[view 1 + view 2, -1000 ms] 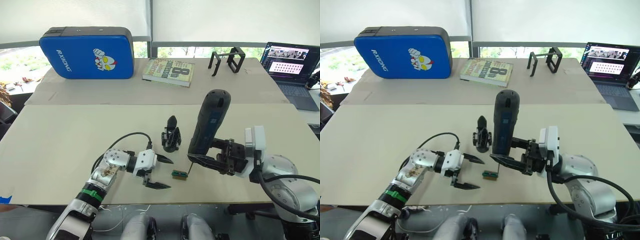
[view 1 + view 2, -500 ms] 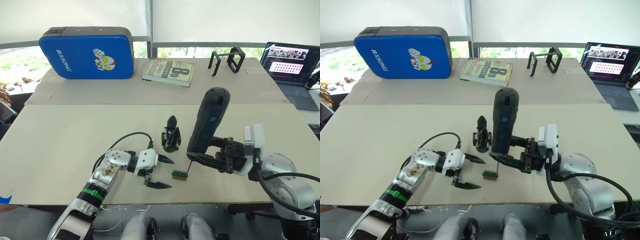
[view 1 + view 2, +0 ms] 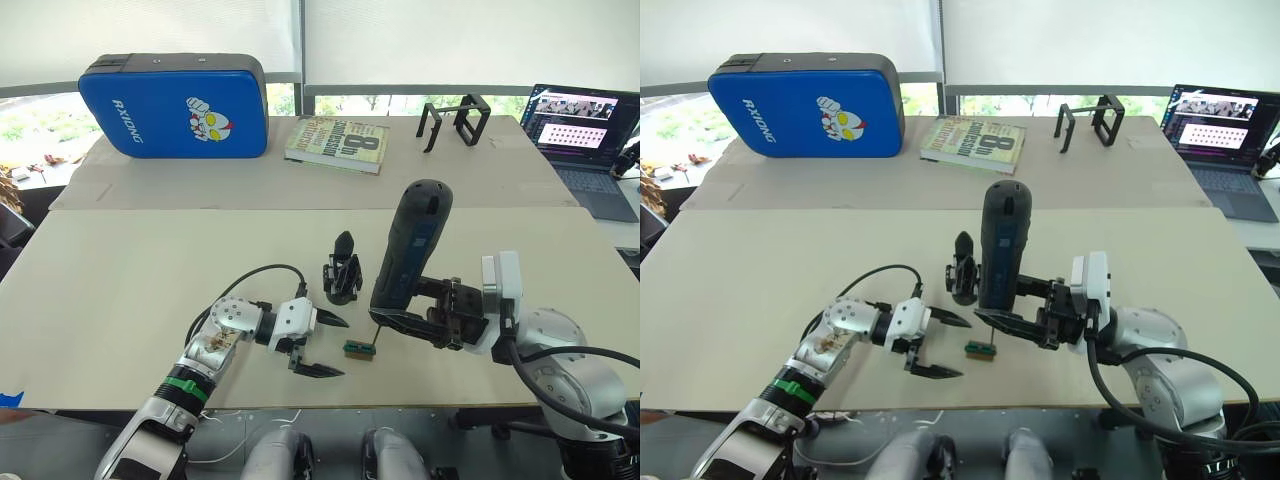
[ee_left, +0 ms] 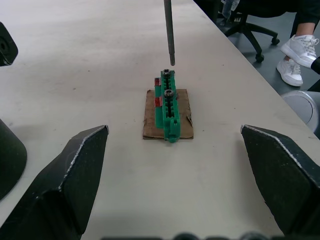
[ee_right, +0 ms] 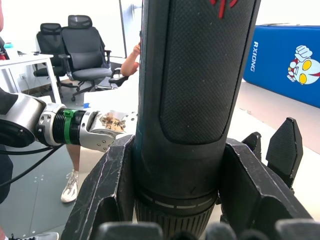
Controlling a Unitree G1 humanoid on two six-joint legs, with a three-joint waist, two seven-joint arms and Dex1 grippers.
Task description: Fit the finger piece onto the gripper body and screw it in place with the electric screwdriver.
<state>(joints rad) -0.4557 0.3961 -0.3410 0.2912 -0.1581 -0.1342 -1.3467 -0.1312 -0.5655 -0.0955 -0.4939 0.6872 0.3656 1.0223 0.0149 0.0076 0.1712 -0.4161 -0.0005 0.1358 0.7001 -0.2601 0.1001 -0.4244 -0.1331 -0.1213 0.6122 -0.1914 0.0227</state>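
My right gripper is shut on the electric screwdriver, a thick black cylinder held nearly upright and leaning a little right. Its thin metal bit hangs just above the far end of a small green block that carries screws on a brown card. The gripper body stands on the table just left of the screwdriver, with a pointed black finger sticking up. I cannot tell the finger piece apart from it. My left gripper is open, low over the table, left of the green block.
A blue padded case, a book and a black wire-frame stand lie along the far side. A laptop sits at the far right. The table's front edge runs just below both grippers.
My right gripper has carried the screwdriver slightly left, closer to the gripper body, and its bit tip now sits over the green block. My left gripper has stayed put.
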